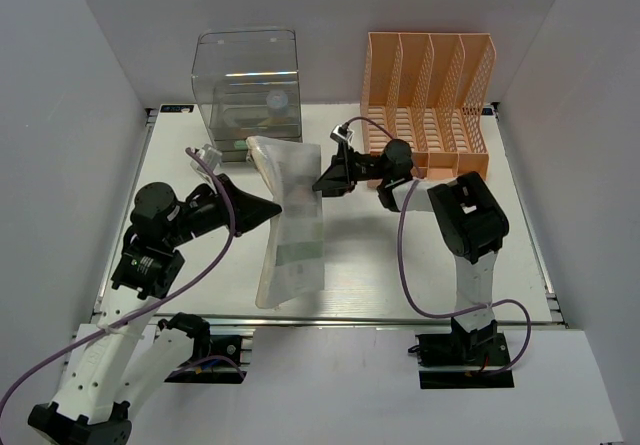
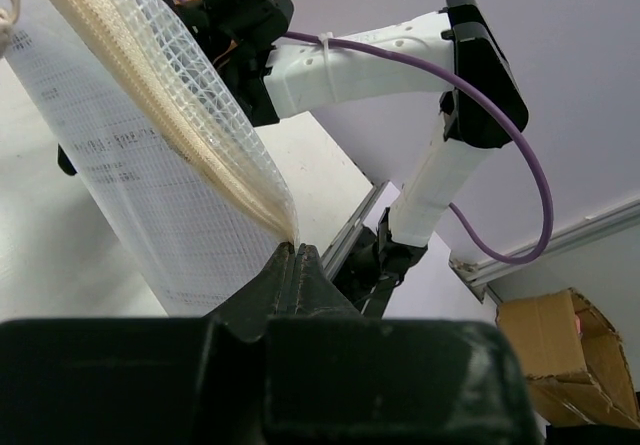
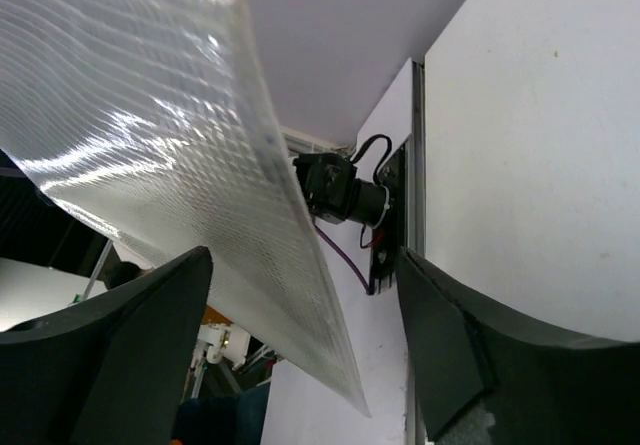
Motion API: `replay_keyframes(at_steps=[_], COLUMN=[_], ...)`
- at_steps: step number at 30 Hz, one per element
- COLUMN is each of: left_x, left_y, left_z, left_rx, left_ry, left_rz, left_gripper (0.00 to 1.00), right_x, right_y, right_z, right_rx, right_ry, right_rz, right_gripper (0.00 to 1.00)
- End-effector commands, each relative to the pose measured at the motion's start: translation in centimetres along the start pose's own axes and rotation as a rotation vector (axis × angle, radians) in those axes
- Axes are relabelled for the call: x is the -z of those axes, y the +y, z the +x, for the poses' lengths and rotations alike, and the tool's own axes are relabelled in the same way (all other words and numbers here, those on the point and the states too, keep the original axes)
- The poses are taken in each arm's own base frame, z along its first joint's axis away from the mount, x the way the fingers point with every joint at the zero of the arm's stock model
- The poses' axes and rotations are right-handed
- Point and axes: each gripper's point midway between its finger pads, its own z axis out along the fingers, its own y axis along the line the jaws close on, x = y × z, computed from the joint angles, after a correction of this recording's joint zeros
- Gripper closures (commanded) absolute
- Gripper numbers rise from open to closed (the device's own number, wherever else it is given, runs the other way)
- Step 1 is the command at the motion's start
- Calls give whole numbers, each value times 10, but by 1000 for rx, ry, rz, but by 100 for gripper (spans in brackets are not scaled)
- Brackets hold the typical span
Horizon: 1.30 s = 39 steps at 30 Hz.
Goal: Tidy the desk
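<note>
Jaws of left gripper point(image 2: 297, 249) pinching mesh pouch point(image 2: 150, 165), right gripper point(image 3: 302, 265) spread apart, per wrist views

The right gripper point(image 3: 302, 265) has its two dark fingers point(image 3: 110, 355) spread wide, one at the lower left and one at the lower right. Between them a translucent mesh sheet point(image 3: 170, 135) with a fine grid pattern slants down from the upper left, glinting in the light. It narrows to a corner low in the gap, and whether it touches either finger cannot be told. At the right is the white bench point(image 3: 530, 145), seen tilted on edge, with a metal rail point(image 3: 416, 155) along its border. Just beside the rail sits a black motor-like part point(image 3: 335, 187) with a purple cable point(image 3: 338, 253) trailing from it.
</note>
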Motion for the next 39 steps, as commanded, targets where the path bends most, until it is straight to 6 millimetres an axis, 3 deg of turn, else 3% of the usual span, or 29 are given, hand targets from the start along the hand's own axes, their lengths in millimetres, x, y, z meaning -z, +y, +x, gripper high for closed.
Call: replay_keyframes(at_steps=[1,8,16,18,23,25,26,27,28,29,30,32,34,35,36,39], left_x=[6,9,8,8,10,11,12,13,14,16,17,20,22,25,29,45], left_y=[-12,2,25,28,31,30,28,31,31,30,29,30,32,34,35,47], left_z=[-11,-2,5,7,4,3,0,-1,-3,-5,-8,-13,-17,-17,-25,-35], left_rx=[-50,-51,-30,-20,-28,-28,-38,-34,-39,-46,-51,-57,-67,-64,-83,-82], left_ry=[-48,-31,-25,-18,-24,-25,-32,-34,-39,-47,-51,-68,-80,-81,-110,-162], left_rz=[17,-50,-142,-162,-190,-192,-190,-205,-215,-224,-227,-257,-278,-299,-331,-460], left_gripper=[100,100,100,100,100,100,100,92,81,69,49,33,8,5,2,2], right_x=[-2,4,10,12,16,17,16,16,19,22,22,38,48,58,64,90], right_y=[86,103,147,155,164,153,167,167,137,135,150,153,170,172,188,201], right_z=[-2,13,27,31,37,27,12,-4,0,-22,-30,-48,-62,-73,-83,-105], right_rx=[638,704,831,849,924,791,1009,1063,833,1043,1060,1040,1104,1127,1170,1191], right_ry=[-24,26,65,67,93,90,45,10,38,12,5,-47,-78,-117,-152,-235], right_rz=[-216,-212,-230,-233,-204,-130,-111,-51,104,217,239,339,437,512,558,748], right_gripper=[23,52,76,100,100,100,100,100,100,100,100,100,100,100,100,100])
